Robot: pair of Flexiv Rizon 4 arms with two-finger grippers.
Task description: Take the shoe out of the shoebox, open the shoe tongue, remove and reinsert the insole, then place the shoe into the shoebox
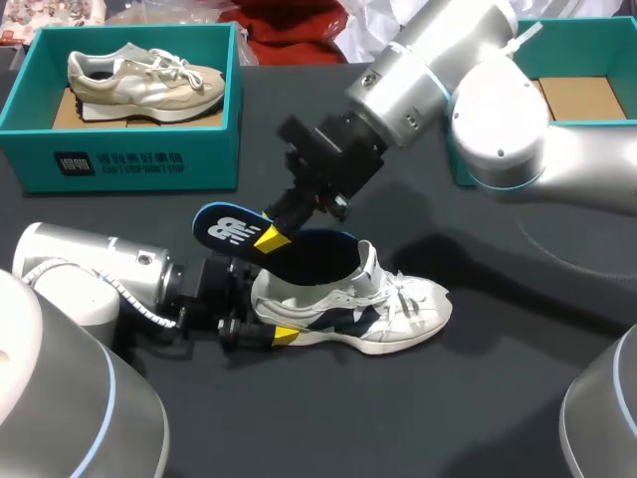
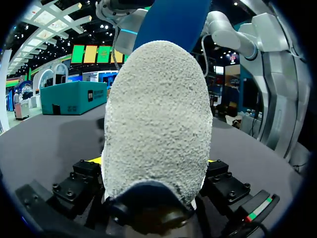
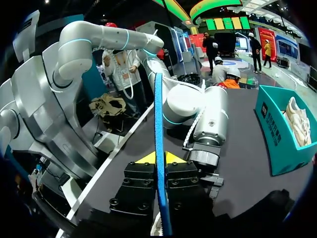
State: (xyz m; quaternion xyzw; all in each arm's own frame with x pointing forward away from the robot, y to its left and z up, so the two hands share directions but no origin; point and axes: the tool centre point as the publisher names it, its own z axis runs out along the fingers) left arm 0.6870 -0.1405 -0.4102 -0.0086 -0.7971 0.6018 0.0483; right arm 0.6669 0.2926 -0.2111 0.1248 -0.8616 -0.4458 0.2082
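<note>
- Head view first: the white shoe [image 1: 388,309] lay on its sole on the black table [image 1: 478,398], out of the box, near the middle, toe toward the right arm's side.
- Its heel sat inside the left gripper [image 1: 274,317], which came in low along the table; one yellow tip pressed the shoe's near side.
- From the left wrist, the grainy white heel [image 2: 156,124] filled the space between the finger blocks of the left gripper [image 2: 156,163]. Clamped from both sides, a firm hold on the shoe.
- The blue insole [image 1: 234,231] stood tilted: front end down in the shoe's opening, heel end lifted up and back over the left gripper.
- The right gripper [image 1: 271,237] came down from above and pinched that raised end, closed narrow on it.
- From the right wrist, the insole [image 3: 159,148] ran edge-on straight between the yellow tips of the right gripper [image 3: 158,157], both fingers touching it.
- The teal shoebox [image 1: 119,159] stood well apart at the table's far left, with a beige shoe [image 1: 139,80] lying inside.
- A second teal box [image 1: 572,32] sat at the far right, behind the right arm.
</note>
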